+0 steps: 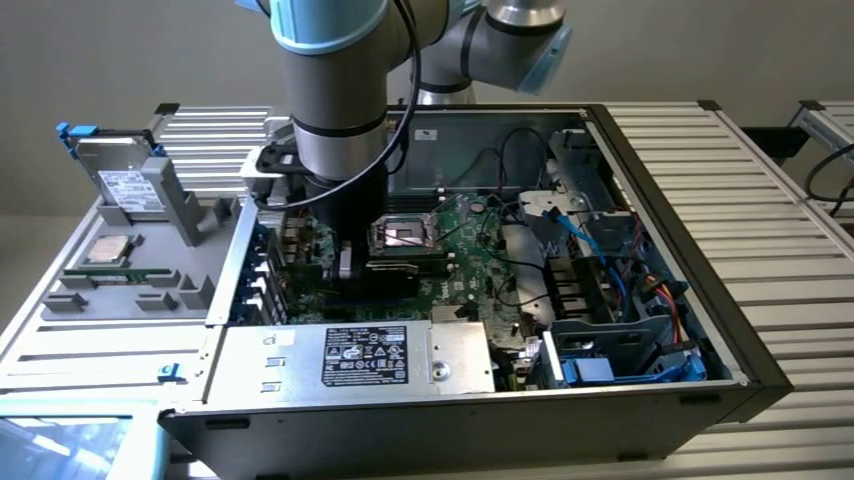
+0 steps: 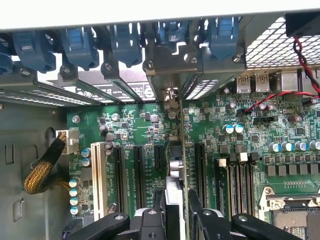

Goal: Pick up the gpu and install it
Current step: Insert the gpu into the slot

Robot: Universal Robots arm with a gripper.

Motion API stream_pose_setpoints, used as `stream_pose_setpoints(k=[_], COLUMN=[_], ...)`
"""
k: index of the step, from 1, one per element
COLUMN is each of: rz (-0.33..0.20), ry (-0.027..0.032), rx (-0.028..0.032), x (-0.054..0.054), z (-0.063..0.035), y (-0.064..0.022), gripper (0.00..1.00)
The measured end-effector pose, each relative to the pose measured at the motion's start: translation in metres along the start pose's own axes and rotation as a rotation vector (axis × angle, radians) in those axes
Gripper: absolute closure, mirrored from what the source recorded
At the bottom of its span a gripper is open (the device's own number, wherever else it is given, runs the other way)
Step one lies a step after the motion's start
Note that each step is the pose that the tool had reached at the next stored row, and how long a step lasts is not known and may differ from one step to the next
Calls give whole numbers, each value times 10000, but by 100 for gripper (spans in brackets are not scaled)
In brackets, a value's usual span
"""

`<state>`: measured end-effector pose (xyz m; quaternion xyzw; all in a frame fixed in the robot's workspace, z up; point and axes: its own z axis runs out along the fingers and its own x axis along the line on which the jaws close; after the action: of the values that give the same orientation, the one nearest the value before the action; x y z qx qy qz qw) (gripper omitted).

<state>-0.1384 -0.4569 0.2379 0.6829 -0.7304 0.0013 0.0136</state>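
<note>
Gripper [image 1: 344, 262], exterior view: down inside the open computer case [image 1: 747, 330], low over the motherboard [image 1: 461, 285], just to the exterior view's left of the CPU socket [image 1: 402, 237]. Arm column blocks most of the fingers; a dark card edge shows below them at board level. Power supply [image 1: 360, 357] with its label sits along the near edge of the case. Gray tray [image 1: 120, 270] to the exterior view's left of the case holds a silver labelled drive [image 1: 131, 188] upright and a flat part [image 1: 110, 250] lying down. Blue cables [image 1: 587, 250] run inside the case toward the exterior view's right.

Wrist view: gripper [image 2: 176, 212] fingers [image 2: 152, 220] partly closed, clamped on the gpu [image 2: 176, 170], which stands on edge between them. Gpu runs straight toward the rear slot brackets [image 2: 120, 80], lined up over the board among the black expansion slots [image 2: 120, 170]; whether it is fully seated cannot be told. White slot [image 2: 97, 175] and a braided yellow cable [image 2: 42, 172] lie off to one side, memory slots [image 2: 240, 185] to the other.
</note>
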Motion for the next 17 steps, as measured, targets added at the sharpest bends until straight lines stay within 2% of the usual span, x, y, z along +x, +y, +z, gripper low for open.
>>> stream_pose_setpoints(k=[11, 17], rz=[347, 424], ry=[4, 27], rx=[-9, -5], x=[1, 1], z=[1, 3], y=[0, 0], gripper=[71, 71])
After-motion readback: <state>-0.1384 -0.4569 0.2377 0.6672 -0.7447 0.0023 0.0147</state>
